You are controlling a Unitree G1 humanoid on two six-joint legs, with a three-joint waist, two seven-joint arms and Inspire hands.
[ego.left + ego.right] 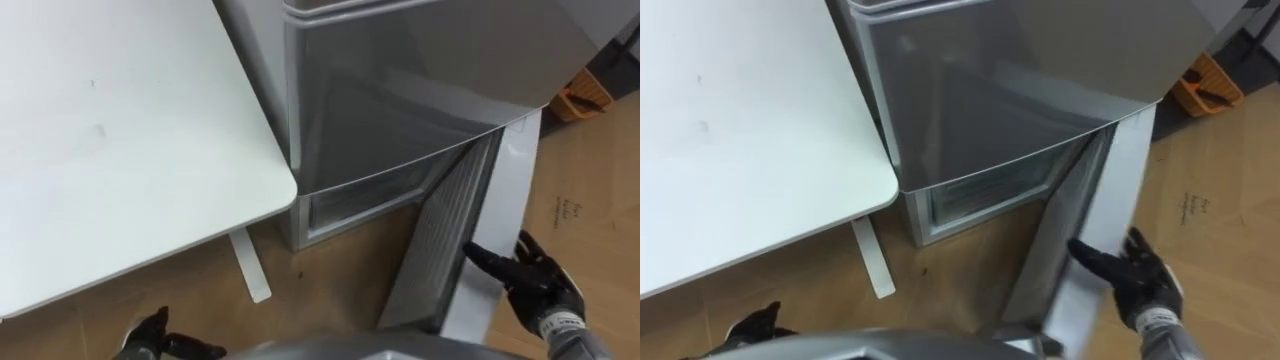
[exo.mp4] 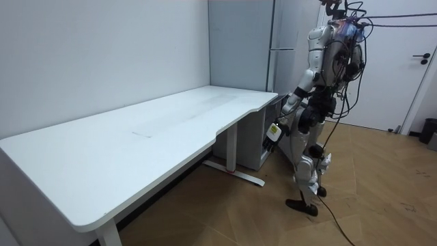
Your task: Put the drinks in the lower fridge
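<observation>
I stand before a grey fridge (image 1: 420,60) at the far end of the white table, as the room view also has it (image 2: 287,41). Its lower door (image 1: 455,240) is swung part way out towards me, edge on. Behind it the lower compartment (image 1: 350,205) shows as a pale opening near the floor. My right hand (image 1: 535,285) rests against the door's outer edge with its fingers straight and nothing in it. My left hand (image 1: 160,340) hangs low at the bottom left, fingers relaxed, holding nothing.
The white table (image 1: 100,130) fills the left, its corner close to the fridge, with its foot (image 1: 250,265) on the wood floor. An orange crate (image 1: 585,100) sits right of the fridge. A white room door (image 2: 410,68) stands to my right.
</observation>
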